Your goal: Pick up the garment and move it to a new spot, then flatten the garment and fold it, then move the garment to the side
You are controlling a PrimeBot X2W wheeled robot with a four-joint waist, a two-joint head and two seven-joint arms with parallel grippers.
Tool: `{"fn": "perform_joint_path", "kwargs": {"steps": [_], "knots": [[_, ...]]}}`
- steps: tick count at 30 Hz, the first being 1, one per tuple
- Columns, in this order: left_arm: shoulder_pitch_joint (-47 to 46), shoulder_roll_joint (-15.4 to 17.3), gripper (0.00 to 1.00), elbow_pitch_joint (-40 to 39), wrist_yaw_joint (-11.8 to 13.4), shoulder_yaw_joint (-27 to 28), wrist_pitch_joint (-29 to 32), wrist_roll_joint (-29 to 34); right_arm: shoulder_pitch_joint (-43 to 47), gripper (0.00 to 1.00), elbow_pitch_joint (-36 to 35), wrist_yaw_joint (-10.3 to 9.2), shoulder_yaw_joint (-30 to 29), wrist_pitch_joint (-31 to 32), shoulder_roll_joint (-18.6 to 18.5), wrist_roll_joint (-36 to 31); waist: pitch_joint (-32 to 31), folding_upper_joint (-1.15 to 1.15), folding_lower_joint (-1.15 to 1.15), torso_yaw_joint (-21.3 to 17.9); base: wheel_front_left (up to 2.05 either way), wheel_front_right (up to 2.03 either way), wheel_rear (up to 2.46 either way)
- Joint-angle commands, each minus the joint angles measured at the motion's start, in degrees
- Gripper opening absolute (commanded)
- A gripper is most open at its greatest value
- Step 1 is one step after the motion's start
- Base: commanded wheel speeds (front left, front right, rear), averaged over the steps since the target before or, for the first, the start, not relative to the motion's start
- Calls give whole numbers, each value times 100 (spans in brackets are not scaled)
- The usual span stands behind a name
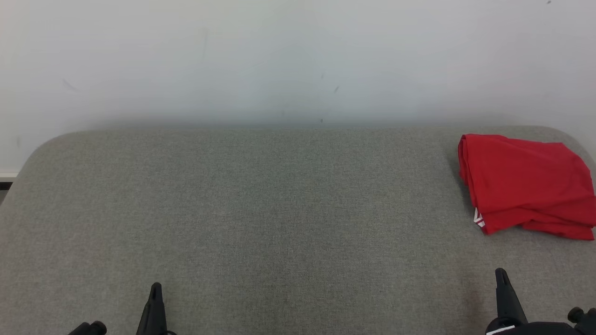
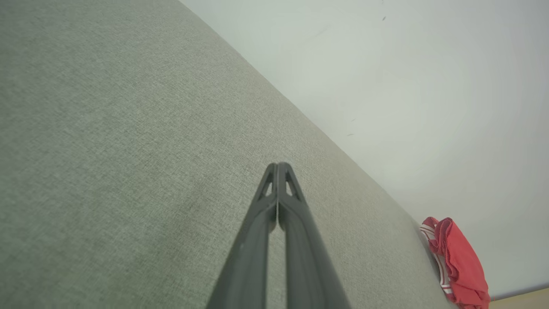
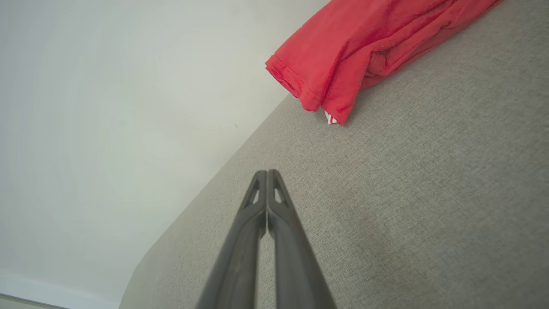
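The garment [image 1: 528,184] is red with a bit of white print, folded into a compact bundle at the far right of the grey fabric surface [image 1: 279,209]. The left wrist view catches the garment [image 2: 456,264] small and far off; in the right wrist view the garment [image 3: 364,47] lies close ahead. My left gripper [image 1: 156,289] sits at the lower left, shut and holding nothing, fingertips pressed together [image 2: 279,166]. At the lower right my right gripper [image 1: 500,274] is also shut and holds nothing [image 3: 266,173], a short way in front of the garment and apart from it.
A pale wall [image 1: 298,60] rises right behind the surface's far edge. The surface has rounded corners at the far left and far right, and the garment lies near its right edge.
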Motion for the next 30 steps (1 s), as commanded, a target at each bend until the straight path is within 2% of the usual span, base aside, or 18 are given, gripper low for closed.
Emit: {"fn": "perform_joint_path", "kwargs": {"steps": [1,16,30], "knots": [[-183,24,0,-20,-35,-4,32,-223,-130,0,-44,2,-54,62,-47,221,2,0,-1,-2,0,0,0],[-440,29,0,76,-101,-77,242,-1422,-305,0,25,3,-259,408,-64,1299,27,0,-1,-22,0,0,0],[-623,33,0,157,-147,-131,391,-2250,-443,0,68,4,-414,663,-69,2058,47,0,-1,-38,0,0,0]]}}
